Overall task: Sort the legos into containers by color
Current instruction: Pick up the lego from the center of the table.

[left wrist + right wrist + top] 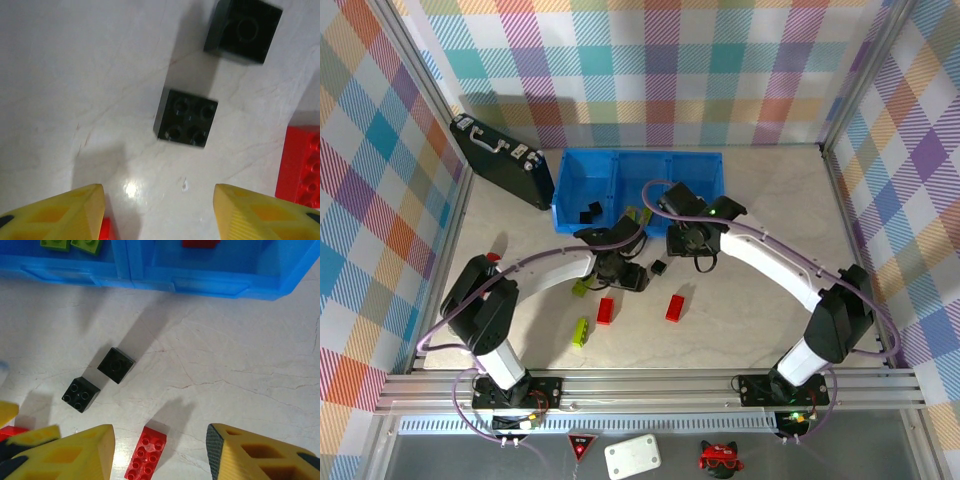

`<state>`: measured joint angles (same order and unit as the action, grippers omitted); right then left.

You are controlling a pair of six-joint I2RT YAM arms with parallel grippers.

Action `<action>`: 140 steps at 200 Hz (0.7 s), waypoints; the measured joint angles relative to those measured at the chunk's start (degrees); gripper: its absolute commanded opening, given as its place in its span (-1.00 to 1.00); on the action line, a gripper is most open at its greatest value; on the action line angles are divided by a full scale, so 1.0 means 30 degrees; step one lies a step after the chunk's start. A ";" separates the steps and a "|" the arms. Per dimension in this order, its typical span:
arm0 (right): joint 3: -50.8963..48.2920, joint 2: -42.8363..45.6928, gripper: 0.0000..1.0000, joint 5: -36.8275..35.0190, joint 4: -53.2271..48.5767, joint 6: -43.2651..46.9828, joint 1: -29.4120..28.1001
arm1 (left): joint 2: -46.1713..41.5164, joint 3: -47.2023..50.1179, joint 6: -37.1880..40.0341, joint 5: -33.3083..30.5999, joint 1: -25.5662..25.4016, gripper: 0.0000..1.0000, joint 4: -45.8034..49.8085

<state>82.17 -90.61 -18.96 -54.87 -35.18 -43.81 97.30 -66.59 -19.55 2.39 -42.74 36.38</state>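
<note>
Both arms [545, 272] are bent inward before the containers [640, 155]; the left claw [159, 200] is held open over a black lego [186, 117], the right claw [160, 440] open, empty.

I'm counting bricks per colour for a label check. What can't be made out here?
- Right wrist view: bright blue plastic bins cut off by the top edge; lime-green plastic bricks inside show only partly.
- Left wrist view: red oblong plastic brick cut by the right edge; upper black square plastic brick blurred.
- Top view: bin fronts partly hidden by the right arm.
</note>
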 measured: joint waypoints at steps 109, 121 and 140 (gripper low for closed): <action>-0.2288 0.2484 0.06 0.1005 0.1180 0.0372 0.1894 | 0.4277 -0.3257 0.2769 0.0321 -0.0124 0.16 0.0393; -0.2739 0.2929 0.06 0.1093 0.1399 0.0372 0.2127 | 0.4539 -0.3264 0.2878 0.0299 -0.0124 0.13 0.0401; -0.3169 0.3475 0.06 0.1290 0.1515 0.0372 0.2390 | 0.4962 -0.3417 0.2980 0.0146 -0.0124 0.01 0.0466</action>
<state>72.66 -80.18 -15.09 -50.33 -34.06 -36.64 112.18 -76.84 -10.61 2.83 -43.11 37.78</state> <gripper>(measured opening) 0.531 0.539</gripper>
